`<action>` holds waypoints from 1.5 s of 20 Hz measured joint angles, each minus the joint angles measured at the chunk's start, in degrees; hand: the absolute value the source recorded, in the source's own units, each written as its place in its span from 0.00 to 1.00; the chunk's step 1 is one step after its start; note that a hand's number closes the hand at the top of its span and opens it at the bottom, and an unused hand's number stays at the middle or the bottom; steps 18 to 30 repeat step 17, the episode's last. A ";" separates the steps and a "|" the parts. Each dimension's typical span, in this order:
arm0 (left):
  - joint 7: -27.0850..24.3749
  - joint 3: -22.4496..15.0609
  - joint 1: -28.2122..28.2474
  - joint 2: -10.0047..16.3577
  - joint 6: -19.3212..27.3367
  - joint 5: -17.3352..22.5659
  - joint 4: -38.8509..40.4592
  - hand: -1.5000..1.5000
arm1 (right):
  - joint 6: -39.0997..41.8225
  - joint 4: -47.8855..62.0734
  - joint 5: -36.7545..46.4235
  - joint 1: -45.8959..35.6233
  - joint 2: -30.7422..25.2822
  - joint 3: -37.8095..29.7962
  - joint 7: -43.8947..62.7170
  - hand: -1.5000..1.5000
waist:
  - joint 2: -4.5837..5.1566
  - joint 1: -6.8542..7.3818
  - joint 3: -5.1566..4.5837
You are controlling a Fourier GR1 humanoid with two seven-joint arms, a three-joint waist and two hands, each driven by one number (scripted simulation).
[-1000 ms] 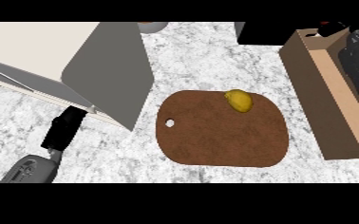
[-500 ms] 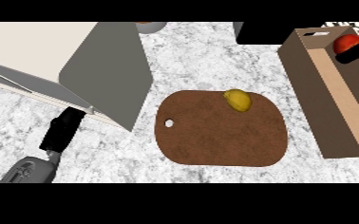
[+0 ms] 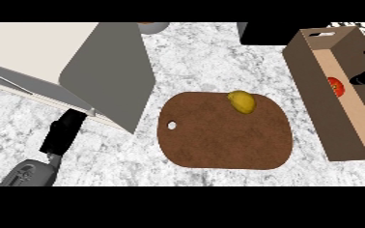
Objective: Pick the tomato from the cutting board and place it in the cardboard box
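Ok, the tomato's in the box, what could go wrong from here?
The tomato shows in the cardboard box beside the right hand, at the view's edge; pulling back might drag it or snag the box wall. The yellow fruit on the cutting board lies near the box and could get knocked.

- Most of your head view is taken up by a speckled grey-and-white stone counter top (image 3: 214,58), evenly lit.
- On your left, a large flat grey panel with a rounded lower corner (image 3: 107,72) slants across the counter.
- A flat cream surface (image 3: 35,48) adjoins that panel's left side and runs into the upper left corner; thin pale edges run along below it.
- At the top edge, right of centre, you see a black block (image 3: 264,33).
- A round grey vessel (image 3: 153,27) is cut off by the top edge, just beside the panel's upper corner.
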 measured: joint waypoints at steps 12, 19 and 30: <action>-0.76 0.20 1.35 0.43 0.30 0.76 0.61 0.50 | -17.20 -6.43 -17.22 -2.71 2.11 -20.29 -13.38 0.00 | -0.97 -1.51 0.41; -1.15 0.07 1.48 0.95 0.19 0.71 0.08 0.50 | -22.17 -6.66 -23.70 0.95 2.47 -28.97 -18.60 0.00 | -0.55 -1.55 0.31; -1.15 0.07 1.48 0.95 0.19 0.71 0.08 0.50 | -22.17 -6.66 -23.70 0.95 2.47 -28.97 -18.60 0.00 | -0.55 -1.55 0.31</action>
